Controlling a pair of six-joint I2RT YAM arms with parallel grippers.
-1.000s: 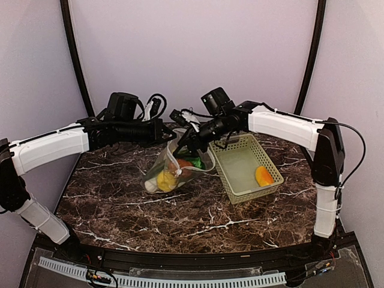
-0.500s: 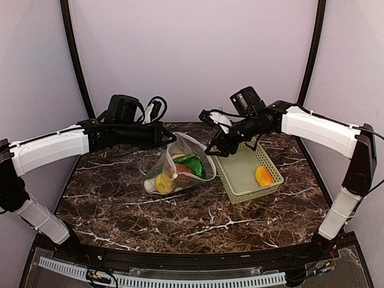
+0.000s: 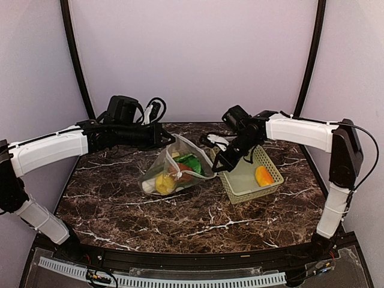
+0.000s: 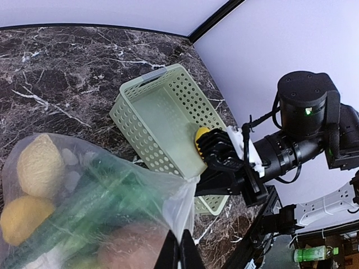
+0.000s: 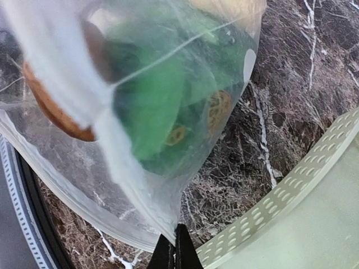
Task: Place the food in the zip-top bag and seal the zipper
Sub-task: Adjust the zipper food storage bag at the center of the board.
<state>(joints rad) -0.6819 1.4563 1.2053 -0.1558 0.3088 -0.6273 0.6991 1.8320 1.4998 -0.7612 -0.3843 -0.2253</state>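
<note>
The zip-top bag lies on the marble table with food inside: a green cabbage, yellow pieces and a brown piece. My left gripper is shut on the bag's far upper edge, and in the top view that left gripper holds the edge up. My right gripper is shut on the bag's right corner, next to the basket. The whitish zipper runs along the mouth edge between the two grips. One orange-yellow piece of food lies in the basket.
A light green slotted basket stands right of the bag, almost touching it, with my right gripper at its left wall. Black cables hang behind the left arm. Dark frame poles stand at the back corners.
The right gripper swung away to the right while open, then came back down to the bag's right corner and shut on it. The left arm and its grip stayed put.
</note>
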